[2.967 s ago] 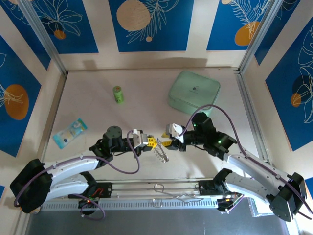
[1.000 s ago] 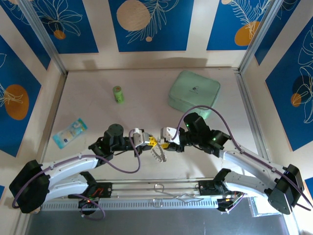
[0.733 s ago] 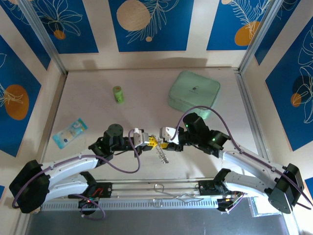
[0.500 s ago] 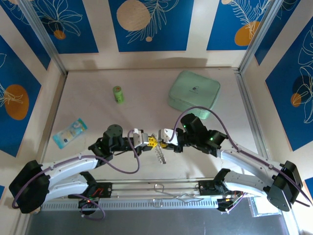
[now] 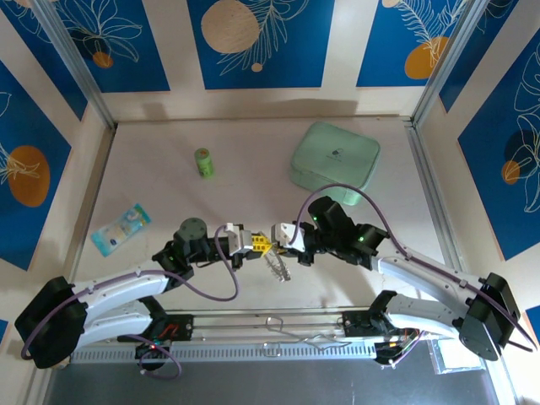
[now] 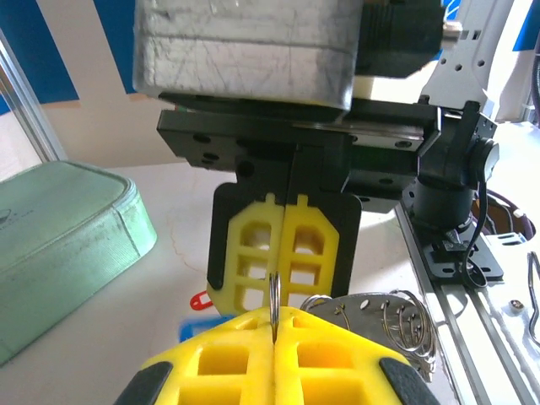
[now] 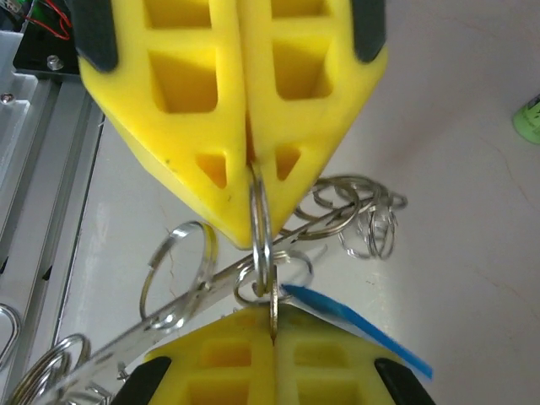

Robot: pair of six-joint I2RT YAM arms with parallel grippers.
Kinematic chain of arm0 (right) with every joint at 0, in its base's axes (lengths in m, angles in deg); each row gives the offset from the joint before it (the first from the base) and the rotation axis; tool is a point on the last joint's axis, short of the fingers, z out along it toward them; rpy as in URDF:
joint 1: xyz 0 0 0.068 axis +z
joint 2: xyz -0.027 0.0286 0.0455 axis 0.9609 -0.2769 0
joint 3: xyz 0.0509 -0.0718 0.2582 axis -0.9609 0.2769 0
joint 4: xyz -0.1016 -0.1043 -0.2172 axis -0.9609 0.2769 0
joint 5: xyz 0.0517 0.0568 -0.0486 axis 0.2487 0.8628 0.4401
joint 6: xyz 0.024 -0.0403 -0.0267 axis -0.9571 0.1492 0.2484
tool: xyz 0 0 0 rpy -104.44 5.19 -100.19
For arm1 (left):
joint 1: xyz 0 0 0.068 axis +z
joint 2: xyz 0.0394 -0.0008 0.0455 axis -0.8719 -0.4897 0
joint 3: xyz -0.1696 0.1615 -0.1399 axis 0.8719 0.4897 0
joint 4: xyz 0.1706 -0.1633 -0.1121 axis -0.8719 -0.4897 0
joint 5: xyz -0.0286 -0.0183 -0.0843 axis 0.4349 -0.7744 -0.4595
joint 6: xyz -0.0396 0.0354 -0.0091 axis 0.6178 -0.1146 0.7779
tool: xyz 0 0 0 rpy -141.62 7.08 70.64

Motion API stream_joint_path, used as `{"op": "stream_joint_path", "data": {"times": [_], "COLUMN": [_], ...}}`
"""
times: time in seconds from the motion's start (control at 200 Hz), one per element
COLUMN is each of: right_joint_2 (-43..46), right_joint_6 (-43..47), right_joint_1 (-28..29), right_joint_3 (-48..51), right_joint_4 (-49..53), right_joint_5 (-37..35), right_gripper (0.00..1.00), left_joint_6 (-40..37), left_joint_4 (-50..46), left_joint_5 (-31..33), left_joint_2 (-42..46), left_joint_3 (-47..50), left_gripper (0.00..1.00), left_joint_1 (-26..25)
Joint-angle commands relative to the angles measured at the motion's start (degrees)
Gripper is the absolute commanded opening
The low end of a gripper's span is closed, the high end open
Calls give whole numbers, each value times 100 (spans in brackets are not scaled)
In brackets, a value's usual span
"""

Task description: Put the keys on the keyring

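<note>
The keyring (image 7: 261,226) is pinched between left gripper (image 7: 247,173) and right gripper (image 7: 272,327).

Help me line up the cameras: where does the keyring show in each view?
Top external: keyring low centre, just below where left gripper and right gripper meet.
Left wrist: keyring bottom centre, a loop edge-on, more loops to its right.
Right wrist: keyring centre, loop edge-on between both grippers.
Shared landmark: the yellow fingers, shut tip to tip.

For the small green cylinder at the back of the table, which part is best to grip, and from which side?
Probably its curved wall, across the narrow width, coming from above. The green cylinder is small and round, and sits apart with open table all around it.
</note>
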Motion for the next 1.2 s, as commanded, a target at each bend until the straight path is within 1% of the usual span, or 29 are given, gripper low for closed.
{"op": "stream_joint_path", "data": {"times": [0.0,0.04,0.14,0.36,0.395,0.485,0.575,0.68,0.83,0.96,1.055,1.195], "right_joint_2": [23,79,293,592,601,601,622,652,754,963,1090,1135], "right_joint_6": [-76,-77,-115,-161,-183,-289,-453,-673,-1031,-1305,-1423,-1458], "right_joint_1": [50,46,-21,-122,-136,-169,-183,-192,-191,-209,-209,-209], "right_joint_3": [-10,7,67,124,133,171,249,406,672,942,1081,1099], "right_joint_4": [41,42,41,111,104,41,-117,-408,-868,-1273,-1472,-1549], "right_joint_5": [-12,-17,-32,-60,-26,96,229,347,487,566,596,777], "right_gripper": [4,6,16,16,19,32,38,41,43,44,45,46], "left_joint_6": [20,8,-16,-41,-47,-51,-72,-118,14,515,781,1105], "left_joint_4": [506,482,466,404,402,365,210,-159,-107,438,632,1077], "left_joint_5": [-24,-12,0,-18,-48,-181,-289,-397,-727,-1182,-1575,-1769], "left_joint_2": [-16,-22,-31,-66,-74,-58,-15,43,106,123,50,-13], "left_joint_3": [-4,-4,10,-30,-33,-54,-103,-220,-219,-118,-166,-153], "left_gripper": [0,0,0,0,0,0,0,0,0,0,0,0], "left_joint_1": [-43,-48,-48,-46,-44,-51,-43,-20,100,360,531,594]}}
